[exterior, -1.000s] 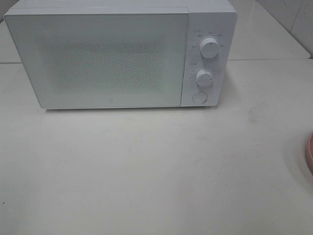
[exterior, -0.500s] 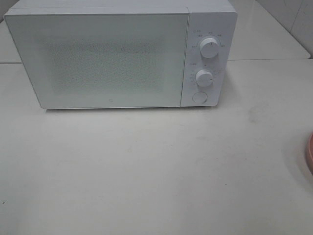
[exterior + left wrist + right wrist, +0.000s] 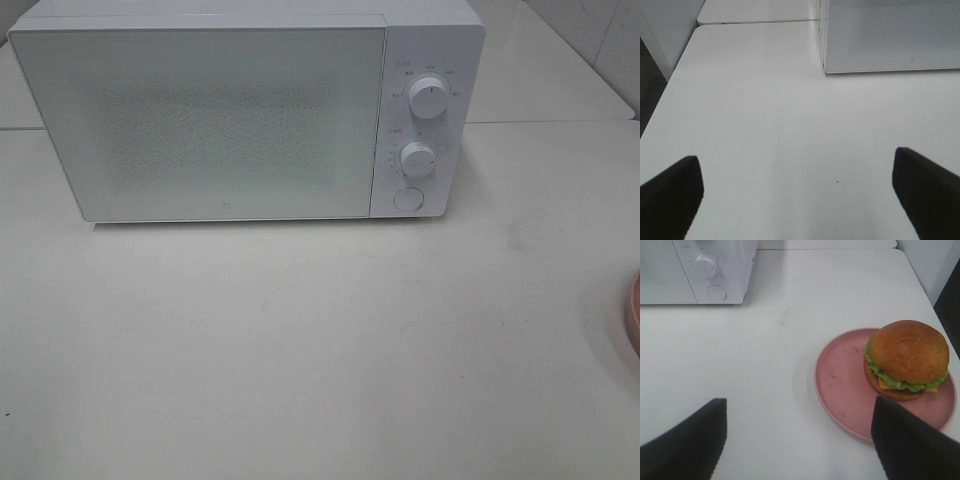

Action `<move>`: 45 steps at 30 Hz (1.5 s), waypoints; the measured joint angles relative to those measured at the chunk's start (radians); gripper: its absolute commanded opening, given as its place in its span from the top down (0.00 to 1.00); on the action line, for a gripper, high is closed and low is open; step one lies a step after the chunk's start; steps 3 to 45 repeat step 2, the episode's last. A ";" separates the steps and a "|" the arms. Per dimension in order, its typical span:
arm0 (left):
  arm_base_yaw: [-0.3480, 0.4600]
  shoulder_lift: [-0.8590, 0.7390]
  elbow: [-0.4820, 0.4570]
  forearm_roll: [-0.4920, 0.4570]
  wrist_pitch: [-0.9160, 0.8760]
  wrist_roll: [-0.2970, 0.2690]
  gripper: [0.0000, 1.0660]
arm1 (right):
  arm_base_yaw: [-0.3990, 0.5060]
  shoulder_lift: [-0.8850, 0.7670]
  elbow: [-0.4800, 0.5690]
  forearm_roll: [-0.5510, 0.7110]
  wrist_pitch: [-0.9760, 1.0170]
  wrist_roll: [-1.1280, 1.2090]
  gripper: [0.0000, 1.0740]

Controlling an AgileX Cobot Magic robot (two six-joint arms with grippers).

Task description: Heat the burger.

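Observation:
The burger (image 3: 907, 359), with a glossy brown bun, green lettuce and yellow cheese, sits on a round pink plate (image 3: 845, 390) in the right wrist view. My right gripper (image 3: 799, 442) hangs open above the table, beside the plate and apart from the burger. In the exterior high view only a sliver of the pink plate (image 3: 633, 312) shows at the right edge; the burger and both grippers are out of that view. My left gripper (image 3: 799, 197) is open over bare white table, with nothing between its fingers.
A white microwave (image 3: 240, 110) stands at the back of the white table (image 3: 300, 350) with its door shut. Two knobs (image 3: 428, 97) and a round button (image 3: 407, 198) are on its right panel. The microwave's corner (image 3: 890, 40) shows ahead of the left gripper.

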 measured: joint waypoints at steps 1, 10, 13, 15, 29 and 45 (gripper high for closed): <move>0.000 0.000 0.000 0.000 0.000 0.000 0.08 | 0.000 0.000 0.000 0.000 0.000 0.000 0.29; 0.000 0.000 0.000 0.000 0.000 0.000 0.08 | 0.000 0.000 0.000 0.000 0.000 0.000 0.29; 0.000 0.000 0.000 0.000 0.000 0.000 0.08 | 0.000 0.000 0.000 0.000 0.000 0.000 0.29; 0.000 0.000 0.000 0.000 0.000 0.000 0.08 | 0.000 0.000 0.000 0.000 0.000 0.000 0.29; 0.000 0.000 0.000 0.000 0.000 0.000 0.08 | 0.000 0.000 0.000 0.000 0.000 0.000 0.29; 0.000 0.000 0.000 0.000 0.000 0.000 0.08 | 0.000 0.000 0.000 0.000 0.000 0.000 0.29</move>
